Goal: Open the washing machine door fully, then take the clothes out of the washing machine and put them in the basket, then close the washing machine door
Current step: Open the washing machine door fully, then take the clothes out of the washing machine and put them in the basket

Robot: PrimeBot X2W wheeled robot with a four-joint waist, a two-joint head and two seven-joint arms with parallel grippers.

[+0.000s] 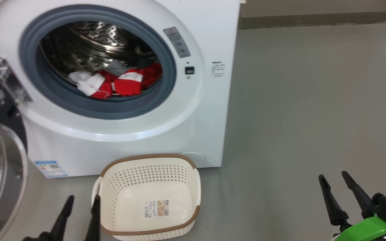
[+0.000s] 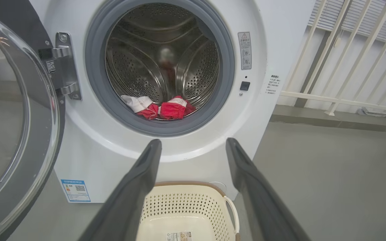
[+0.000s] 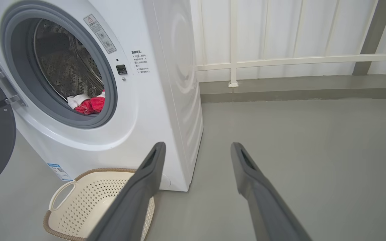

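- The washer [image 1: 196, 110] stands straight ahead of the left gripper [image 1: 83, 200]. Its mouth is up and forward along the fingers, so I judge a rising, forward reach by this arm suits best.
- The door [image 2: 12, 117] hangs wide open to the left of the left gripper. The opening step looks done, and taking out the clothes is the step in hand.
- The basket [image 1: 146, 157] sits empty on the floor, just right of the left gripper and below the mouth. A short drop straight down from the mouth should land a garment inside.
- The clothes [image 1: 126, 83] lie in a red and white heap at the drum's front bottom, above and ahead of the left gripper. Pinching deep into the bunched middle should lift more cloth than nipping an edge.
- The left gripper has its jaws wide apart and holds nothing.
- The right gripper [image 1: 332, 175] also has its jaws apart and holds nothing. It is well right of the basket, over bare floor [image 3: 297, 134].
- A white railing [image 3: 280, 60] runs behind, far beyond the right gripper.
- The grey gasket [image 2: 95, 87] rings the mouth. Its lower lip rises between the fingers and the clothes, so cloth may snag there.
- The hinge [image 2: 62, 67] juts out up and left of the left gripper and is worth avoiding.
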